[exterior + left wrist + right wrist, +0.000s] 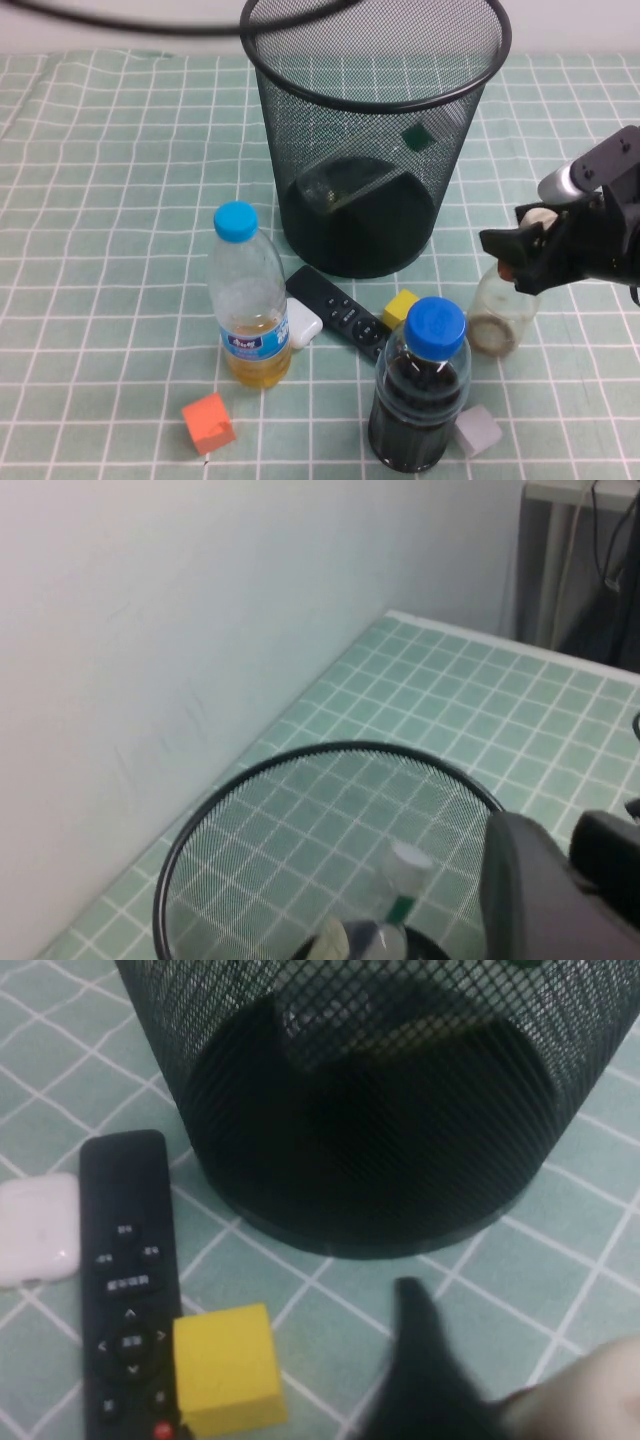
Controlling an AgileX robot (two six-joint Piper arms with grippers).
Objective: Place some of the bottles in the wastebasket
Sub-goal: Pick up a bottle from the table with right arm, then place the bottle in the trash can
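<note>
While the squarish bottle lies inside the wastebasket, the right gripper is closing on the rounded bottle to its right, and the left gripper, above the basket, hides its claw state.

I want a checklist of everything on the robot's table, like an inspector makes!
Surface: green checked cloth.
Job's things: squarish bottle inside the wastebasket; small rounded bottle on the cloth.
Clutter: yellow-liquid bottle, dark-liquid bottle, remote, white case, yellow cube, orange cube, grey cube.
Grippers: right gripper at the small bottle's cap; left gripper above the basket.
Cables: black cable.
Surroundings: white wall.
</note>
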